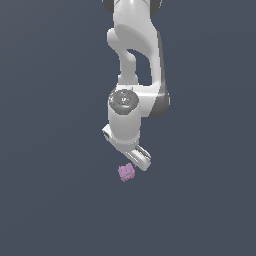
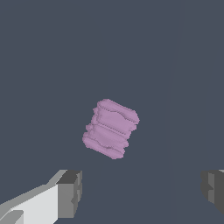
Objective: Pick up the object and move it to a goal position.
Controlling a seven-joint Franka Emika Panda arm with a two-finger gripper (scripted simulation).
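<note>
Exterior view looks steeply down from above, taking in the lower arm (image 1: 132, 90); wrist view peers close past the fingers (image 2: 70, 192) at the floor; both share the pink lump (image 1: 126, 172) (image 2: 110, 128).

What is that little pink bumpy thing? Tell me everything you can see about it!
The pink-purple lump is a small, roughly cube-shaped block with wavy ridges and grooves across its sides, matte and one colour all over. It lies turned at a slant on the plain dark grey floor, just past the tip of the white arm. Nothing grips it: the gripper is open, its grey fingers spread wider than the lump and not touching it.
</note>
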